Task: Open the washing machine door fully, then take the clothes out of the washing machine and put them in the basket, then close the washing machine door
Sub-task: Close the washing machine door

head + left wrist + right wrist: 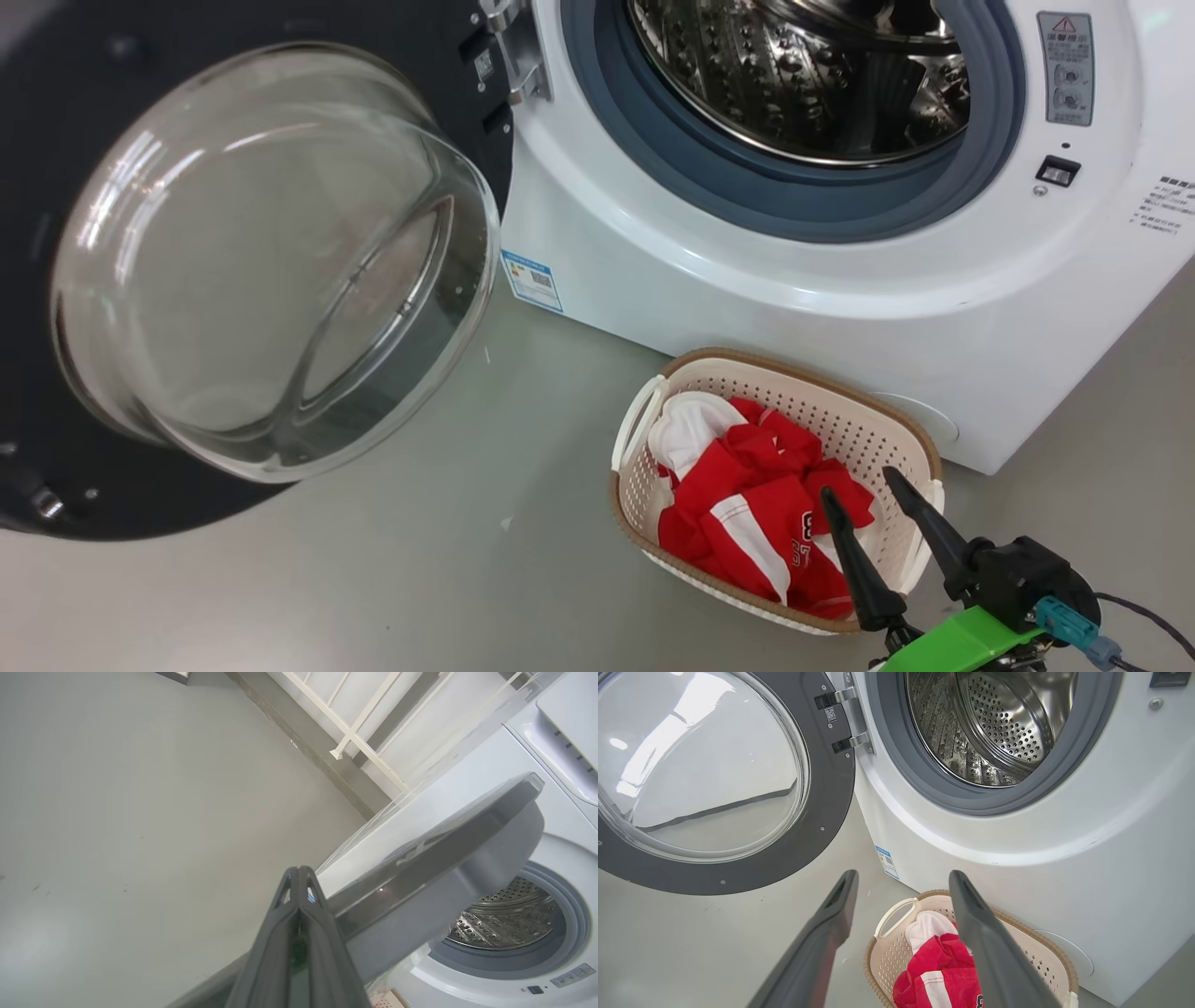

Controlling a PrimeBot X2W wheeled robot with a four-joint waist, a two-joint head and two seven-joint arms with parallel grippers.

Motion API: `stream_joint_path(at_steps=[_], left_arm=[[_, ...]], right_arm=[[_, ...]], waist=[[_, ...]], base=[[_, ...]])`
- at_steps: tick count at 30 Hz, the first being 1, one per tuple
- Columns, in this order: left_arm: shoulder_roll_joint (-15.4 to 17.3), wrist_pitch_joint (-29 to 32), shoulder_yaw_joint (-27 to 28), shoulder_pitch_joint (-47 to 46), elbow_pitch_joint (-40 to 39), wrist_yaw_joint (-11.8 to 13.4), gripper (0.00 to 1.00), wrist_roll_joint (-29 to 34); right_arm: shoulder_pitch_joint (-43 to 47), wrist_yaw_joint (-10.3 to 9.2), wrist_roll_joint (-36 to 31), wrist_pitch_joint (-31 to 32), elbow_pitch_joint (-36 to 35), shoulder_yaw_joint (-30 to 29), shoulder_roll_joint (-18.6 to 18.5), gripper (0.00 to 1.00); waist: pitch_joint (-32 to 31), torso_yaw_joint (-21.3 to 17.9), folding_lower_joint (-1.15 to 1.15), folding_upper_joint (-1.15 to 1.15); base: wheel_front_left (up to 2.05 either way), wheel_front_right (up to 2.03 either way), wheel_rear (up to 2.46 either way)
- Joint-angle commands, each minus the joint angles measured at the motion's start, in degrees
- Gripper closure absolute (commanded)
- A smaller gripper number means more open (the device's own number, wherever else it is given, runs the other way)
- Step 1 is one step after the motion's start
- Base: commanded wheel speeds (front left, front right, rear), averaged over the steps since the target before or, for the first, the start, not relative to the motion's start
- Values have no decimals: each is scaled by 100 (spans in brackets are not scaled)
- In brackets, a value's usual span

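Dark tapered fingers (861, 562), green bracket (962, 642), teal connector (1064, 623)

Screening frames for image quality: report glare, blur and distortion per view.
Head view: bright streaks glare on the washing machine door glass. Left wrist view: the shut left gripper looms soft, the floor washed pale. Right wrist view: wide-angle curves the washing machine front; bright reflections on the door.

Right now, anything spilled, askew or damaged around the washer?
Nothing stands out. The clothes sit bunched inside the basket, none on the floor; the washing machine door hangs wide open, intact. Only a couple of tiny pale flecks lie on the floor.
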Motion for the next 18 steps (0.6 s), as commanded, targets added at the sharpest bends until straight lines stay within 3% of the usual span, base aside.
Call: stream_joint_path(at_steps=[1,18], left_arm=[[215,175,0,145,-284,-42,100,-145],[544,774,-234,964,-1819,-42,100,-1012]], right_arm=[[6,36,41,-37,-157,107,19,0],[207,36,75,-37,-237,-19,69,0]], waist=[[-74,-9,0,0],[-307,-74,0,0]], base=[[0,0,0],[0,0,0]])
